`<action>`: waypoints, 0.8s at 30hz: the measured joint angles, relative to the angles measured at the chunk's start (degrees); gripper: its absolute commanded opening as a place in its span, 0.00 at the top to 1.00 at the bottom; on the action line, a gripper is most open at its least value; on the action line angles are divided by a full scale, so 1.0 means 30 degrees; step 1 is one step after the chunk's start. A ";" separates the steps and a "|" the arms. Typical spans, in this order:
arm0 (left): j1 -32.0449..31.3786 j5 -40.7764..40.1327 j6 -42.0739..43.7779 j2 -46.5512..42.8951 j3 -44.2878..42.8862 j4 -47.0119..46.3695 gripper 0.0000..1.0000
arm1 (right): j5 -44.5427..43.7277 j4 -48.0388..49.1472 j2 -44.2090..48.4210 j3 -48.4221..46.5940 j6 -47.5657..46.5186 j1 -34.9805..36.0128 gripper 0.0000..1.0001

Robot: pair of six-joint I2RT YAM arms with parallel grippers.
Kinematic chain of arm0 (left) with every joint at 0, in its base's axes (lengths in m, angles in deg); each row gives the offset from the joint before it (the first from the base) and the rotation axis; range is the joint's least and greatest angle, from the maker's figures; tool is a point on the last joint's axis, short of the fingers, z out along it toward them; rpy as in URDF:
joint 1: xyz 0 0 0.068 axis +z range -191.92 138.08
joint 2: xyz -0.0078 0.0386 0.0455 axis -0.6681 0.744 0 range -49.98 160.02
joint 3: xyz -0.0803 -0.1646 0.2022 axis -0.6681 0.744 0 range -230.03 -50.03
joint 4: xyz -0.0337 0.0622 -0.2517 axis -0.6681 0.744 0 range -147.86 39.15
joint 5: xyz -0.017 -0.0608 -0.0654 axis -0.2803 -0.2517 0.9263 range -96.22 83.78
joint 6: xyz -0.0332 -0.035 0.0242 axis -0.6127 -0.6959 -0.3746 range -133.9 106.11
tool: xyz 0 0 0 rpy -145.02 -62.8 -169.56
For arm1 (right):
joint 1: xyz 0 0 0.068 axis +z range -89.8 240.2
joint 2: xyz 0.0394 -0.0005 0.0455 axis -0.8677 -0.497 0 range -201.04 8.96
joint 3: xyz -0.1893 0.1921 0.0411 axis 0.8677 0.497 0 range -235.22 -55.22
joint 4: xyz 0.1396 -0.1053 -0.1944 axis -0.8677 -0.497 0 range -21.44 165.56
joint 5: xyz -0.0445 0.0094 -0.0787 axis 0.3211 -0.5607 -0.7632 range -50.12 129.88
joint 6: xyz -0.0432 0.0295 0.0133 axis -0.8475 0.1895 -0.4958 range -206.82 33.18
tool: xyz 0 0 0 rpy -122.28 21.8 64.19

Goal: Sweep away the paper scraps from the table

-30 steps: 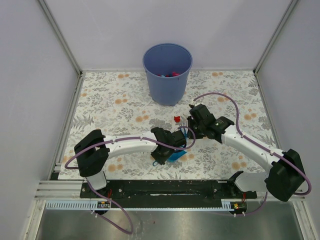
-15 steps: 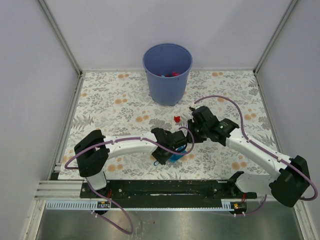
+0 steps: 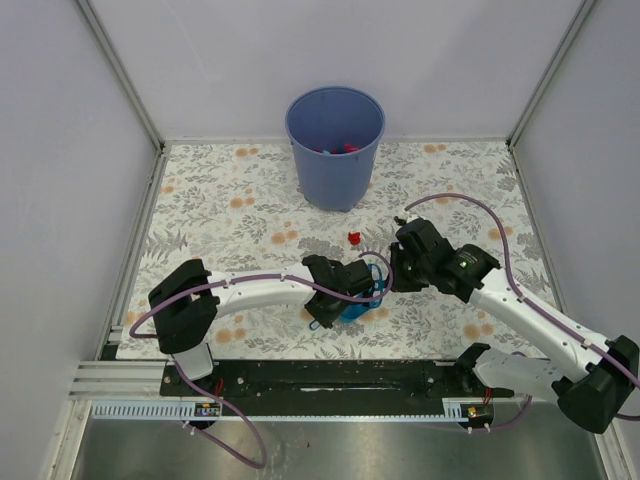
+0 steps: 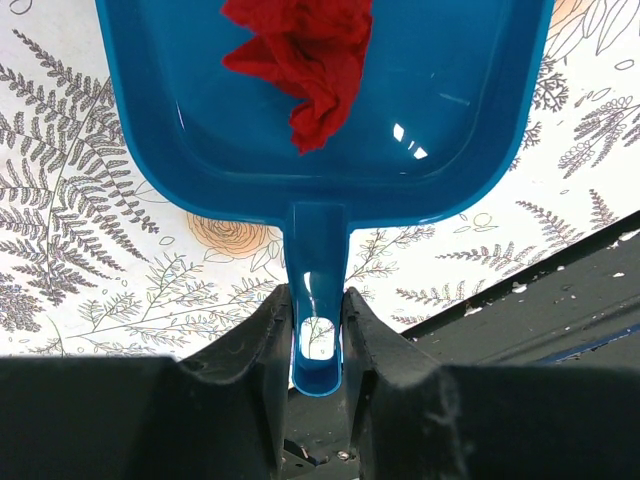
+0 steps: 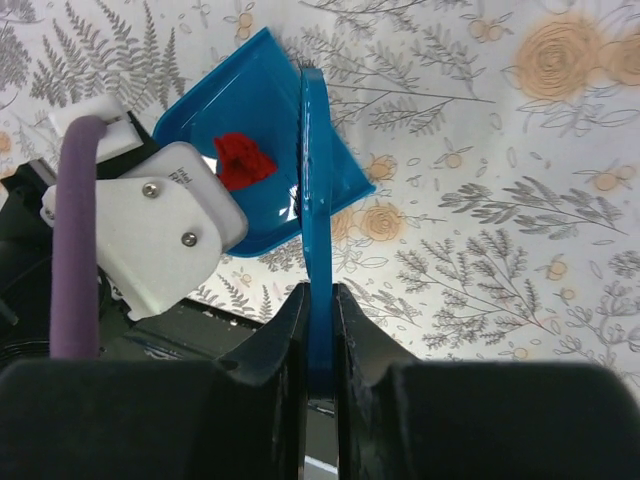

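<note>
My left gripper (image 4: 318,300) is shut on the handle of the blue dustpan (image 4: 440,130), which lies flat on the table (image 3: 215,225) near its front middle. One crumpled red paper scrap (image 4: 300,50) lies inside the pan; it also shows in the right wrist view (image 5: 243,160). My right gripper (image 5: 320,295) is shut on a thin blue sweeper (image 5: 315,180), whose tip reaches the pan's (image 5: 250,90) right rim. In the top view, the right gripper is to the right of the left gripper (image 3: 345,283) and the dustpan (image 3: 352,311). Another red scrap (image 3: 353,238) lies on the table just beyond them.
A blue bin (image 3: 335,150) stands at the back middle of the table with red and pink bits inside. The black slotted rail (image 3: 320,375) runs along the front edge and shows close to the pan in the left wrist view (image 4: 560,290). Walls enclose three sides.
My right arm has swung to the right and nearer the front, and its gripper has shifted slightly right with the sweeper. The left arm, dustpan and loose scrap have not moved.
</note>
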 measured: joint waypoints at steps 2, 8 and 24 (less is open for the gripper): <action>0.0000 -0.0015 -0.0007 0.0000 0.0000 -0.0015 1.00 | -0.0707 -0.0277 0.0255 -0.0124 0.0117 0.0029 1.00; 0.0000 -0.0131 -0.0029 -0.0015 0.0000 -0.0066 1.00 | -0.3315 -0.1399 0.1195 -0.0852 0.0313 0.0095 1.00; 0.0000 -0.1421 -0.0510 -0.0138 -0.7380 0.4911 1.00 | -0.9617 -0.3402 0.4233 -0.1224 0.4160 0.0102 1.00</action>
